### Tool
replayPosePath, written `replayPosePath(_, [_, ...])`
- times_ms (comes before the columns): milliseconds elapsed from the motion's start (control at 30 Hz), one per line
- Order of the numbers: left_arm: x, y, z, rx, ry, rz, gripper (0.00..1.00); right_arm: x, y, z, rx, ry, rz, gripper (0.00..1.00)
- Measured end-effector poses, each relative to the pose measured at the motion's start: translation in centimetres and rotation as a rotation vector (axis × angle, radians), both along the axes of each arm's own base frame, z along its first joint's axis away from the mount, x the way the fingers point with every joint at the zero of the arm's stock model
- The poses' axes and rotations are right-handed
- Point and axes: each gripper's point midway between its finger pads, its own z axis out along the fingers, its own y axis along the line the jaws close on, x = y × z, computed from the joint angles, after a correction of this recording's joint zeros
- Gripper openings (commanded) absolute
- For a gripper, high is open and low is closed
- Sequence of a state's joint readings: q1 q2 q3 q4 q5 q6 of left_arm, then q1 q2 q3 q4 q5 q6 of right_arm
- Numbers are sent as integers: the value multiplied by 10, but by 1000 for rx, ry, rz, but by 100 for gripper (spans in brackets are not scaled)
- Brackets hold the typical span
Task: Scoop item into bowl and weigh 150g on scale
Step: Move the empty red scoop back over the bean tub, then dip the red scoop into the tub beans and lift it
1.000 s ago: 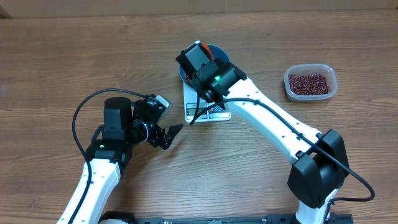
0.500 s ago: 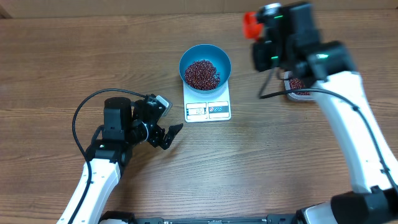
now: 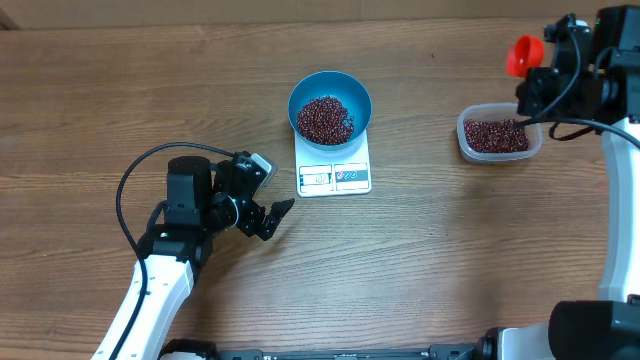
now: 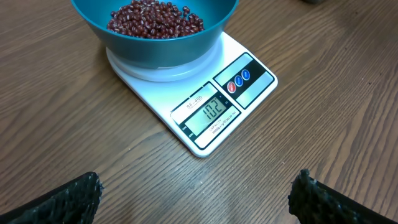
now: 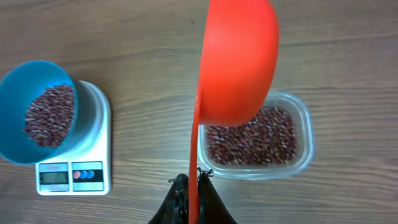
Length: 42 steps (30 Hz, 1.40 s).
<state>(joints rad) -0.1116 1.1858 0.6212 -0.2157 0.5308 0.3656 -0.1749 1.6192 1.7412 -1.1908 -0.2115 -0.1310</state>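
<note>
The teal bowl (image 3: 330,88) stands on the white scale (image 3: 335,177) and holds a heap of dark red beans (image 3: 323,118). In the left wrist view the scale's display (image 4: 208,117) reads 102. My right gripper (image 5: 193,177) is shut on the thin handle of a red scoop (image 5: 239,62). It holds the scoop high up by the far edge of the clear tub (image 5: 303,143), which holds more beans (image 5: 255,140). I cannot see inside the scoop. My left gripper (image 4: 196,186) is held open above the wood, a little short of the scale's display edge, with nothing between its fingers.
The clear tub (image 3: 465,140) sits at the right, well apart from the scale. The left arm's black cable (image 3: 125,190) loops over the table at the left. Bare wood lies between the scale and the tub.
My right arm has swung from over the bowl to the right, carrying the scoop to high up by the tub. The bowl with its beans is now uncovered. The left arm has not moved.
</note>
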Motion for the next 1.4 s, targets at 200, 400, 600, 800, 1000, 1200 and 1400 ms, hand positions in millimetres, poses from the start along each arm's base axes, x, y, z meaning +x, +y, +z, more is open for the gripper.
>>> replayPosePath(200, [0, 0, 0, 0, 0, 0, 99, -2, -14, -48, -29, 134, -1, 4])
replayPosePath(400, [0, 0, 0, 0, 0, 0, 100, -3, -23, -87, -80, 242, 35, 4])
replayPosePath(600, [0, 0, 0, 0, 0, 0, 100, -9, -31, -115, -117, 336, 37, 4])
replayPosePath(800, [0, 0, 0, 0, 0, 0, 100, -10, -33, -118, -145, 345, 70, 4])
replayPosePath(1000, [0, 0, 0, 0, 0, 0, 100, -13, -34, -119, -166, 351, 107, 4])
replayPosePath(1200, [0, 0, 0, 0, 0, 0, 100, -16, -34, -119, -176, 362, 132, 4])
replayPosePath(1400, [0, 0, 0, 0, 0, 0, 100, -17, -40, -120, -213, 374, 125, 4])
